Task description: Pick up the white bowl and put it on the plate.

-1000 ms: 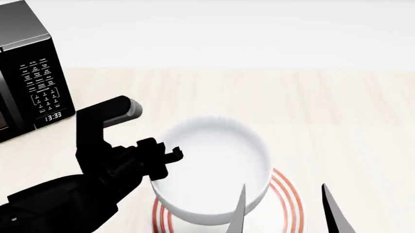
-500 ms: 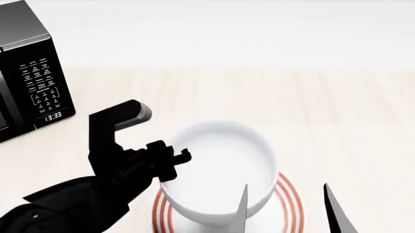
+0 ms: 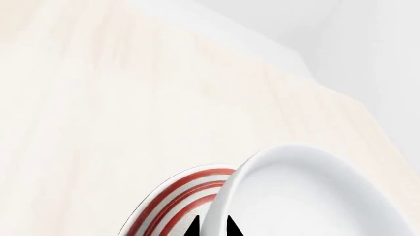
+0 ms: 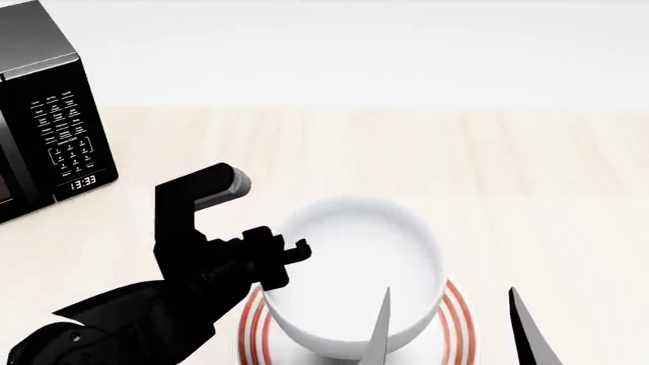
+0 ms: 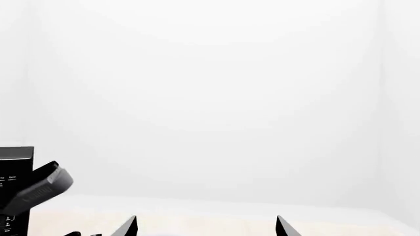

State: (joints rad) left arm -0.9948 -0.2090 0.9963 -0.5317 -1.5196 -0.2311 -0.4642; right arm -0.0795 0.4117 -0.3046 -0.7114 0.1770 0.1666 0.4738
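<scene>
Black microwave [image 4: 41, 114] stands well left of white bowl [image 4: 355, 266], pinched by left fingers [image 3: 226, 227] over plate [image 4: 457, 323]; right fingers [image 4: 527, 334] wide.

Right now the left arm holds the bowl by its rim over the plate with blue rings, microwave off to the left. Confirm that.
One detail is wrong: the plate has red-orange rings, not blue, as the head and left wrist views show. The rest stands: the left gripper holds the bowl by its rim over the plate, and the microwave sits off to the left.

Microwave [image 4: 45, 106] display reads "13:33"; keypad labels illegible.
</scene>
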